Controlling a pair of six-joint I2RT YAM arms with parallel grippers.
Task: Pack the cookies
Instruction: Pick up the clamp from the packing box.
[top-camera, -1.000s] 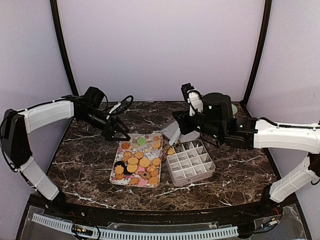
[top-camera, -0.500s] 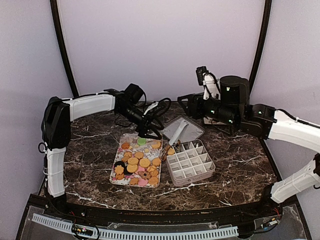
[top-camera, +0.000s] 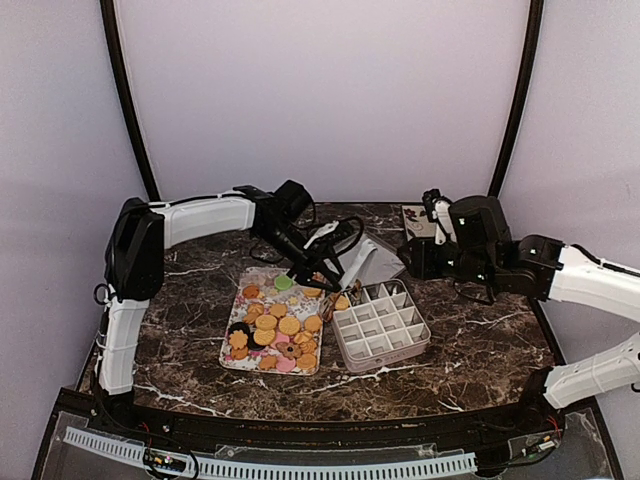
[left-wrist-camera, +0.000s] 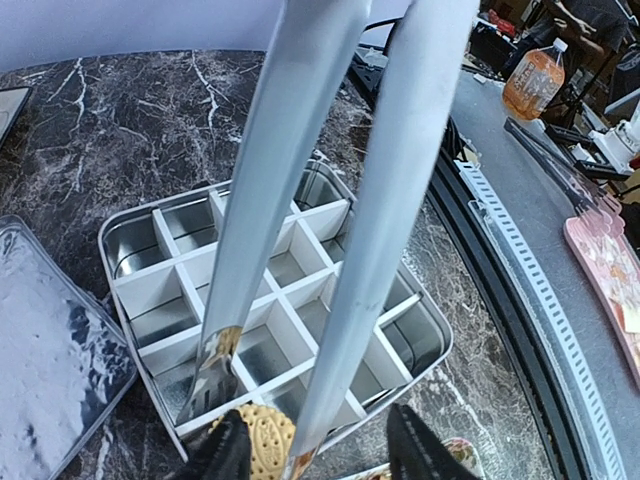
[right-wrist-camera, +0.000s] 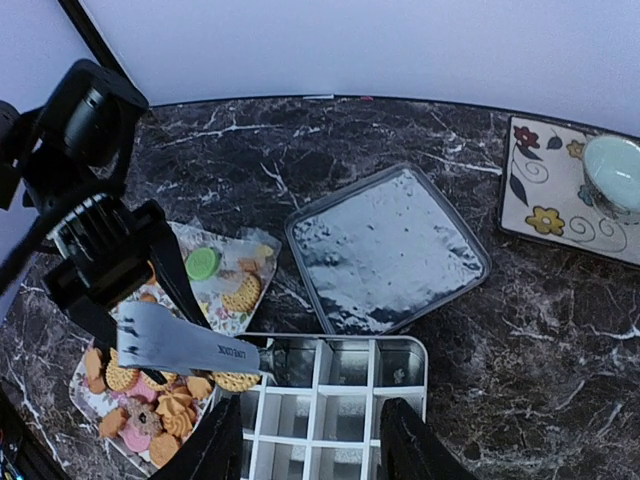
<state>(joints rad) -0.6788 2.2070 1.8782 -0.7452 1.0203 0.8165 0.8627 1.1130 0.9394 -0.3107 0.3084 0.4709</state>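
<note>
Hanging by the box (top-camera: 383, 322), my left gripper (left-wrist-camera: 320, 450) has the tongs (left-wrist-camera: 290, 150) between its half-open fingers (left-wrist-camera: 225, 455); whether they squeeze, I cannot tell. The tong tips are at one cookie (left-wrist-camera: 262, 440) beside the box corner. Other cookies (top-camera: 275, 335) lie on the tray (right-wrist-camera: 218, 292). My right gripper (right-wrist-camera: 308, 450) has fingers (right-wrist-camera: 220, 450) apart, holding nothing.

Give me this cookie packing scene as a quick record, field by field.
cookies: piled on patterned tray
divided tin: beside tray, visible compartments empty
lid: flat behind tin
left gripper: half open around tongs, tips at one cookie by tin's edge
right gripper: open, holding nothing
</note>
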